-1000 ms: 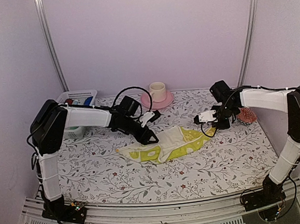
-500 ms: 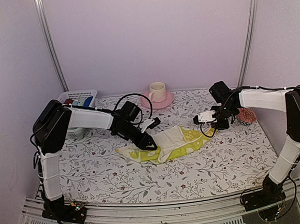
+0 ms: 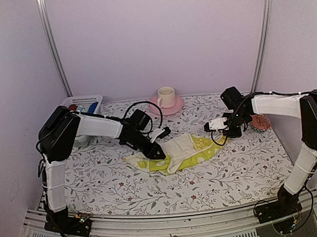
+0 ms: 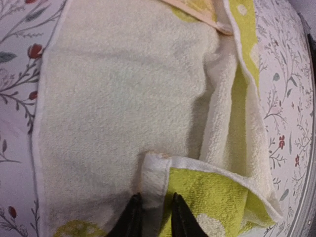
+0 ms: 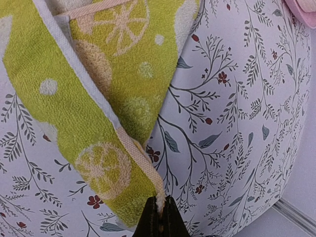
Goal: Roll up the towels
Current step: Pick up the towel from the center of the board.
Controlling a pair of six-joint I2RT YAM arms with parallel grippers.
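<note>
Pinching with both grippers, I hold one towel point(image 3: 179, 152) that lies crumpled near the middle of the flower-printed table point(image 3: 234, 173), stretched left to right between my arms. My left gripper point(image 4: 154, 223) is down on the towel's left part. Its two dark fingers point(image 4: 131, 224) are drawn close together, with a turned-over corner of the white hem caught between them, and the cloth fills the narrow gap. Around that corner the cream terry back faces up, and under the fold the lime-green printed side shows. My right gripper point(image 5: 159, 222) has its tips pressed tight together on the very end of the towel's right corner, gripping the pale pink-beige edge tape. From there the cloth widens away from the tips in a narrow point. The print on the green side shows pale lemon slices and small white dots. Seen from above, the right end appears to rise a little toward my right gripper, while the rest lies on the table. At the far edge, well apart from the towel, a cream cup point(image 3: 166, 94) stands on a pink saucer point(image 3: 167, 107). At the far left a white basket point(image 3: 81, 102) holds blue and dark red cloth.
</note>
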